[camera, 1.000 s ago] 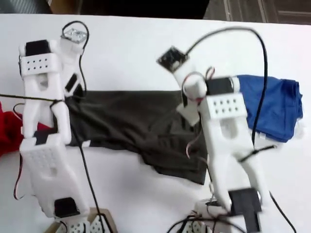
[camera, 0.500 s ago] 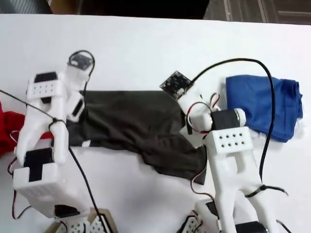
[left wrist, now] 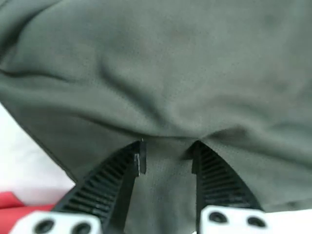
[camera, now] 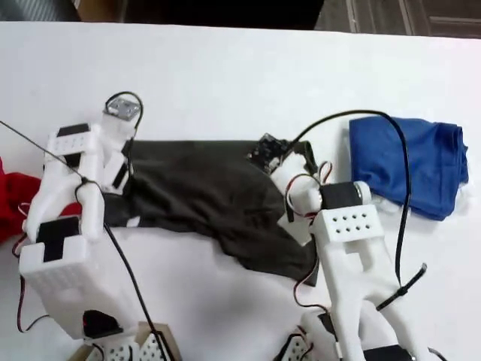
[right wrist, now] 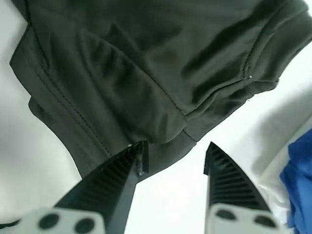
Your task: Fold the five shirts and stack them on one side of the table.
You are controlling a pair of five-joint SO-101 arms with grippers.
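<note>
Fingers (left wrist: 119,175) of the left gripper (left wrist: 168,156), just right of a red shirt (camera: 15,199), were spread over the dark shirt (camera: 210,195), which lay rumpled in the middle. The right gripper (right wrist: 175,158) was likewise released at the dark shirt's right edge. A blue shirt (camera: 409,162) lay folded farther right. Folding looked under way, with a stack formed.

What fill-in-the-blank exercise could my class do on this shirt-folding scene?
The shirt by the right arm is ____.
The shirt by the left arm is ____.
Over the dark shirt, the left end effector and the right end effector both have their fingers ____.
Missing words: blue; red; open.
</note>
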